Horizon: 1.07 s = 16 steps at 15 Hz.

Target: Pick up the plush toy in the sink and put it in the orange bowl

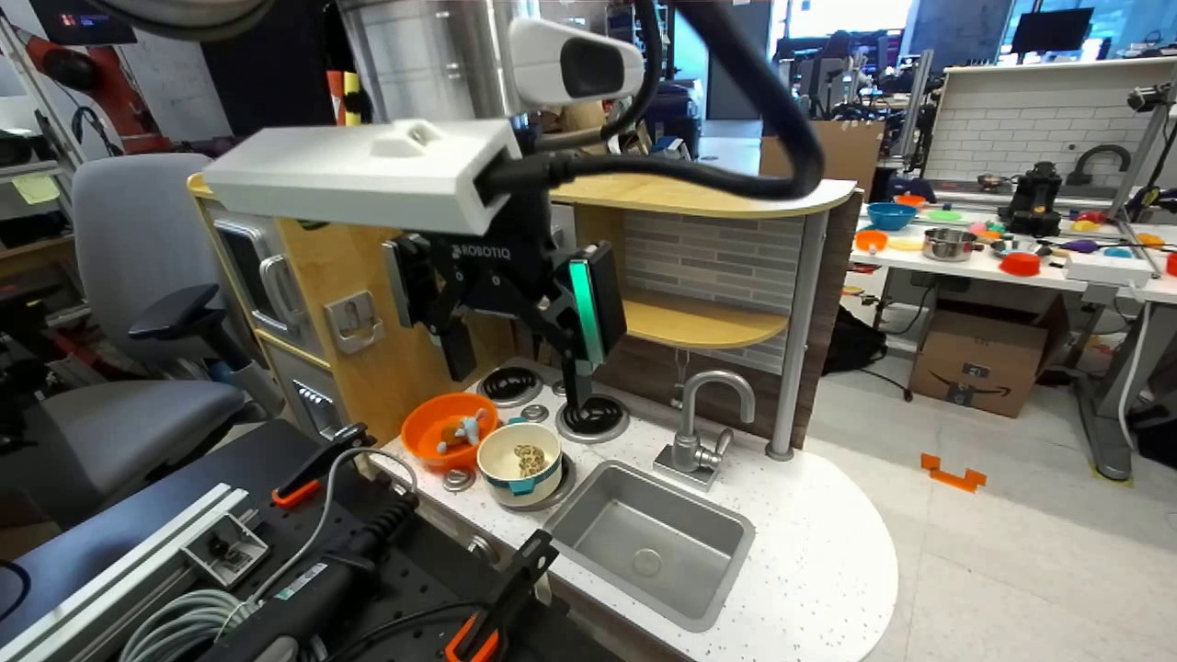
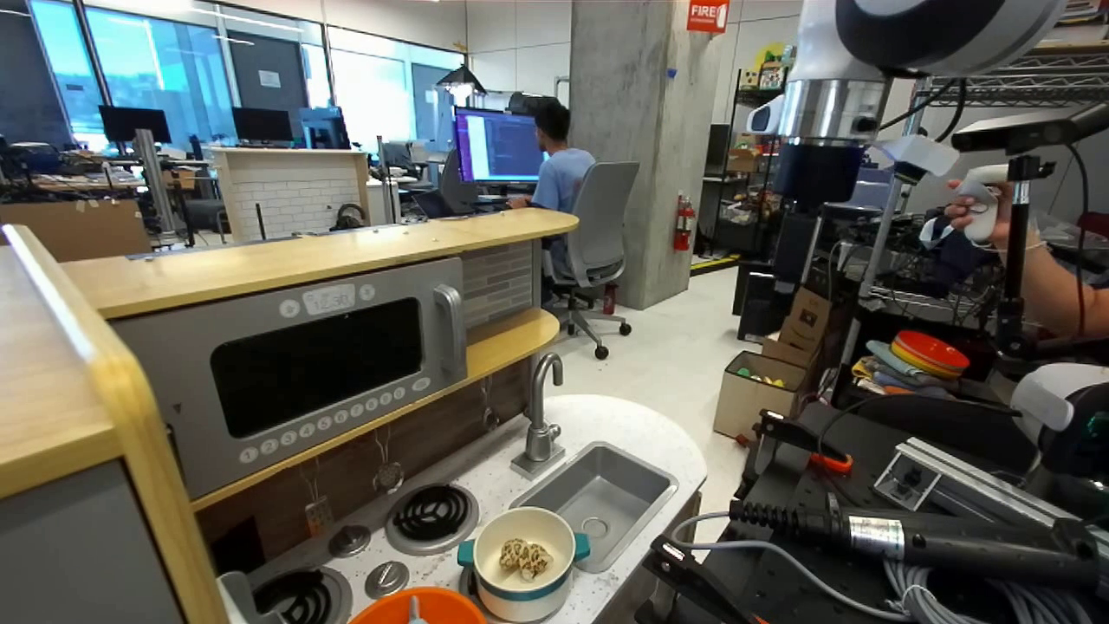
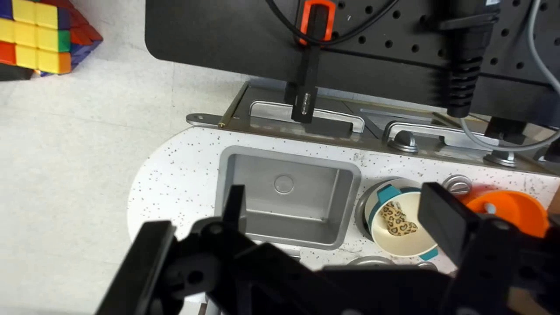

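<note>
"wrist view: gripper (image 3: 334, 194) hanging high, fingers spread wide, nothing between them. where's the toy?"

"not in the sink (image 3: 306, 188), which shows bare. a spotted plush toy (image 3: 397, 221) lies in the pale pot (image 3: 407, 245), at the sink's three o'clock. in an exterior view, a blue-grey and brown plush toy (image 1: 467, 429) lies in the orange bowl (image 1: 420, 430), at the pot's ten o'clock."

"which is meant?"

"can't tell. if it's the bowl's one, i'd call the job done, and the danger is undoing it."

"how?"

"by taking the sentence at its word: diving for a sink toy that isn't there, pinching air, or knocking the faucet (image 1: 687, 441), at the sink's one o'clock in an exterior view."

"and if it's the spotted one?"

"then it's in the wrong vessel. with fingers that far apart, one could land on the rim or snag a teal handle (image 3: 387, 193), dragging the pot into the bowl just beside it. a soft lump squashes, too, so a shallow pinch would probably slip."
</note>
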{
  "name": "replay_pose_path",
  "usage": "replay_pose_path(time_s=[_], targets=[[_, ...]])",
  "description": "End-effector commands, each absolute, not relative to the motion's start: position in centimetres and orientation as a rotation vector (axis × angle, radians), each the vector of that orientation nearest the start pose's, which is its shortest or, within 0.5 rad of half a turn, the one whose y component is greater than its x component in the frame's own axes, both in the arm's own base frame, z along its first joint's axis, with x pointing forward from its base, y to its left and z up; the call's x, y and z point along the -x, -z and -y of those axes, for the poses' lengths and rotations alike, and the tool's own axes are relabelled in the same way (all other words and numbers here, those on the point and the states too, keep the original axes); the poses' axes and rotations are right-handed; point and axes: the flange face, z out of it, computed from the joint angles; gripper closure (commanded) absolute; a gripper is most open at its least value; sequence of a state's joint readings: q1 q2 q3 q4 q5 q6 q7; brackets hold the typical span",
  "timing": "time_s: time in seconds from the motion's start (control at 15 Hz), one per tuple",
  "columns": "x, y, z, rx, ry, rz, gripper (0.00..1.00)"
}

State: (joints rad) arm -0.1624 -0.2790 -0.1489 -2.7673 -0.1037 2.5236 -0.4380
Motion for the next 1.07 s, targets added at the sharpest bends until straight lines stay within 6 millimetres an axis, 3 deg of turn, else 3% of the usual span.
replay_pose_path(time_s=[0.0, 1.0], targets=[[-36.38, -30.45, 11.52, 3.157, 0.042, 0.331, 0.0], [-36.38, -29.96, 11.27, 3.152, 0.025, 0.341, 0.0]])
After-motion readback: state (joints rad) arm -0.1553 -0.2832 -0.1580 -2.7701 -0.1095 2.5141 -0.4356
